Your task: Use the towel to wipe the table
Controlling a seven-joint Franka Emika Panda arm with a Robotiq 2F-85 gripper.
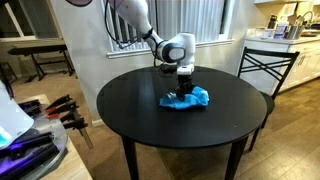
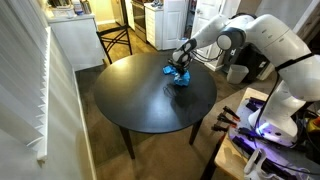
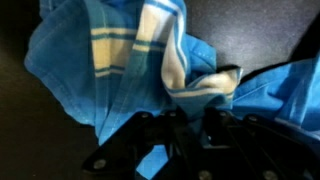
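Readable text: you have none in any view.
Towel: the blue cloth towel with white stripes [image 3: 110,45] carries no lettering you can read.
Far counter items [image 1: 285,25]: too small to read.

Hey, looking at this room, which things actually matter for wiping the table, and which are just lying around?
For the job:
- towel
- table
- gripper, closed on the towel

Just lying about:
- chair
- tools beside the table
- counter with its clutter
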